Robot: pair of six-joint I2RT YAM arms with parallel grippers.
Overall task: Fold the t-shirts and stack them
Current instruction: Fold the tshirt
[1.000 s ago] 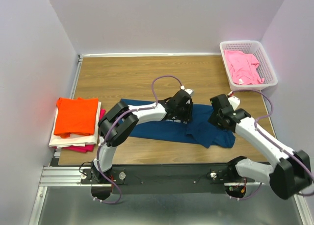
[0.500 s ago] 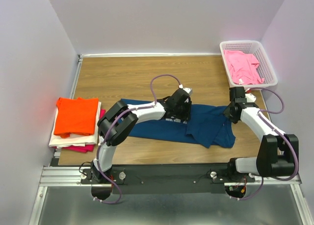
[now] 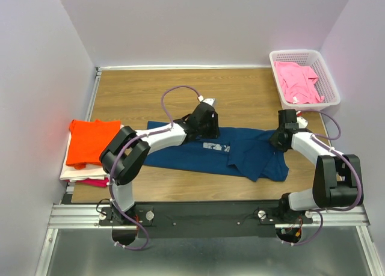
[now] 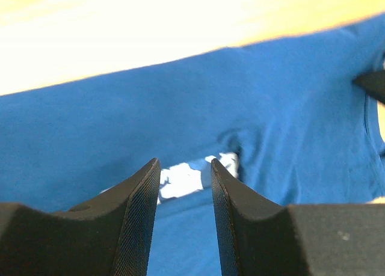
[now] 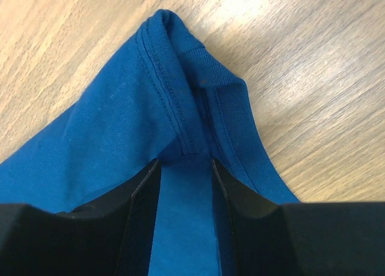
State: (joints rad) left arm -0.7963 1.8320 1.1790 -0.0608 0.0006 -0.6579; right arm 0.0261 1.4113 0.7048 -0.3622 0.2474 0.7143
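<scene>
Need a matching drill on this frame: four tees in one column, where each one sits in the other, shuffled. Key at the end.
Things
1. navy t-shirt
2. orange t-shirt
3. pink t-shirt
4. magenta t-shirt

Places
A. inside the white basket, far right corner
B. bottom of the stack at the left edge, only a strip showing
C. spread out on the middle of the table
D. top of the stack at the left edge

Pairs: 1-C, 2-D, 3-A, 4-B
</scene>
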